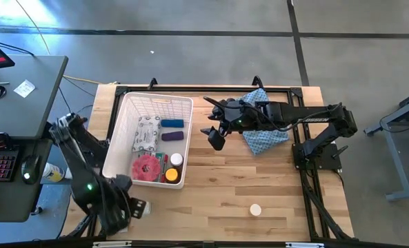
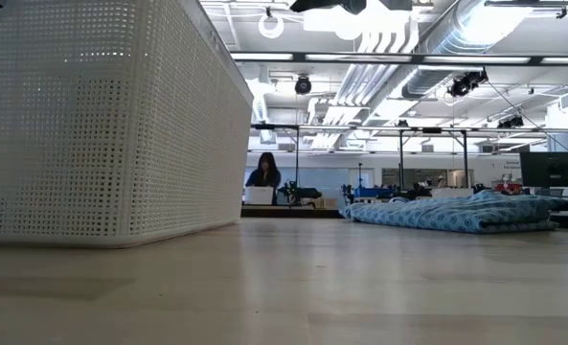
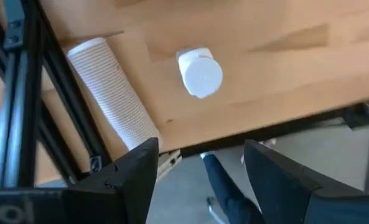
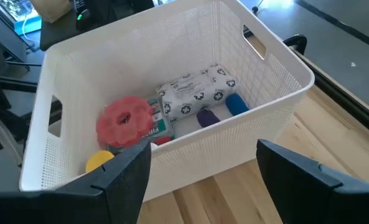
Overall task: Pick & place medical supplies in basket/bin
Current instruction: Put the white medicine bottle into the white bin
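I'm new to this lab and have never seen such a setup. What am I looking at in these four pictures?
Two robot arms work at a wooden table. One picture looks down from above, one looks level across the tabletop, and two come from cameras on the wrists. The white basket already holds supplies: a red disc, a printed packet, purple and blue cylinders. A white-capped jar still lies on the table. The right gripper hangs open beside the basket; the left gripper is open at the near table edge. Neither holds anything.
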